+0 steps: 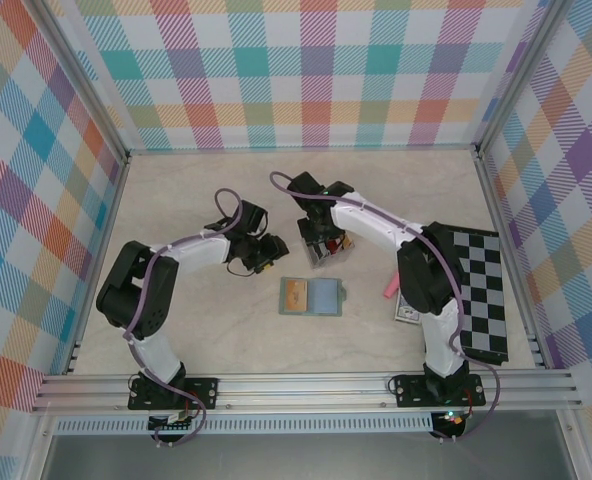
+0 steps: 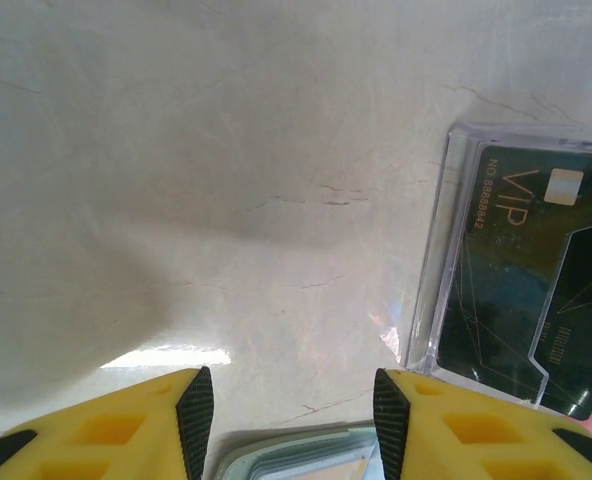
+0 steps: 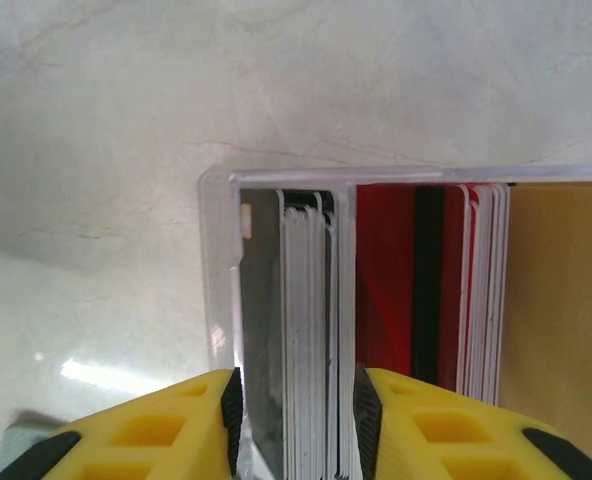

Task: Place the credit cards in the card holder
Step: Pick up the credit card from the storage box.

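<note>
- My right gripper point(image 3: 296, 410) straddles a stack of upright cards point(image 3: 306, 330) in the clear rack point(image 3: 216, 270) at mid-bench point(image 1: 176, 200). I cannot tell whether it is pinching them.
- The wallet point(image 1: 312, 296) lies open and flat just toward the bench's near edge from the rack, long axis left to right.
- My left gripper point(image 2: 294, 410), jaws parted and empty, hangs off the wallet's far left corner, with bare bench around it.

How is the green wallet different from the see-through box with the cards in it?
The card holder lies open and flat on the table; the clear rack stands its cards on edge. The card holder is green and shows one tan card; the clear rack is see-through and packed with many cards. Both hold cards.
</note>
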